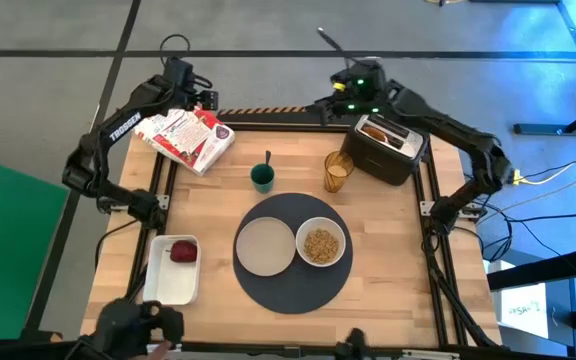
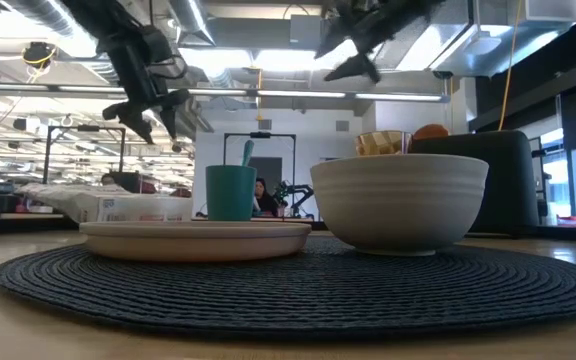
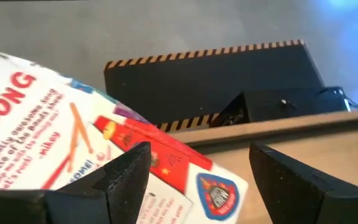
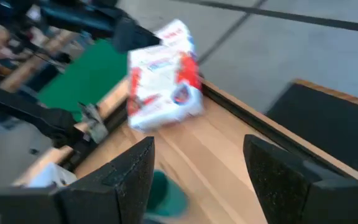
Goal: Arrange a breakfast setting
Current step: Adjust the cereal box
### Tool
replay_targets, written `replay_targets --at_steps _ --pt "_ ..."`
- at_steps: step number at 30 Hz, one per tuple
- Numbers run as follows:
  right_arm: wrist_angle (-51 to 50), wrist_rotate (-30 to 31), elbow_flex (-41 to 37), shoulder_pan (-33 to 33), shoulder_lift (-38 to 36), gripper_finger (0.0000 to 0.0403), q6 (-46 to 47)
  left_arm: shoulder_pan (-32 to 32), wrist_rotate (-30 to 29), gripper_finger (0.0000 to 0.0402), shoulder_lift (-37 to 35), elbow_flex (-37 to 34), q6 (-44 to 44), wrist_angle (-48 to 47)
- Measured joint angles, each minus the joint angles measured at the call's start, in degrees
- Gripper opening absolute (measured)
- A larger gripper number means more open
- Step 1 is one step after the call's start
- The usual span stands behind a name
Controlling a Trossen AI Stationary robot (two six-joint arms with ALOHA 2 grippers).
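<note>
A round, dark grey woven mat (image 1: 293, 251) with a ribbed, corded texture lies at the middle of the pale wooden table (image 1: 388, 230). On it sit a flat beige plate (image 1: 265, 245) and, touching or just beside it, a white ridged bowl (image 1: 321, 244) filled with tan grains. Behind the mat stand a small green cup (image 1: 262, 178) with a thin stick rising from it and, to its right, a ribbed amber glass (image 1: 338, 171). Beside the glass is a boxy black toaster (image 1: 388, 148) with a toasted round (image 1: 375, 130) in its slot. A red fruit (image 1: 182, 251) rests in a white rectangular tray (image 1: 171, 283) at the table's left edge. A glossy red-and-white packet (image 1: 188, 138) lies at the far left corner. The left gripper (image 3: 194, 171) hangs in the air over that packet, fingers apart and holding nothing. The right gripper (image 4: 197, 165) is raised above the far edge near the toaster, fingers likewise spread and empty.
</note>
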Motion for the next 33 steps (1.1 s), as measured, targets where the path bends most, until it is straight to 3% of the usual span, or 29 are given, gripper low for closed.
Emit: replay_targets --at_steps 4,8,20,25,29,33 --pt "9.8 -3.4 0.0 1.1 5.1 0.0234 5.8 4.2 0.6 0.0272 0.0 0.0 -1.5 -0.3" --pt "12.7 -4.3 1.7 1.3 9.5 0.0234 7.7 5.5 2.7 0.0272 0.0 0.0 -0.8 -2.1" --pt "12.8 -4.2 3.7 -0.6 12.0 0.0234 4.3 0.6 3.6 0.0264 -2.6 0.0 -1.6 -3.1" --pt "12.8 -5.8 3.7 -3.1 12.0 0.0234 4.1 -6.4 6.7 0.0245 -2.6 0.0 -11.5 -4.6" --pt "12.8 -10.3 3.7 -5.7 12.0 0.0234 4.1 -14.1 -0.8 0.0231 -2.8 0.0 -22.3 -10.8" --pt "11.8 -17.4 3.7 -7.6 12.0 0.0234 4.4 -20.6 -13.8 0.0229 -5.6 0.0 -43.4 -21.7"
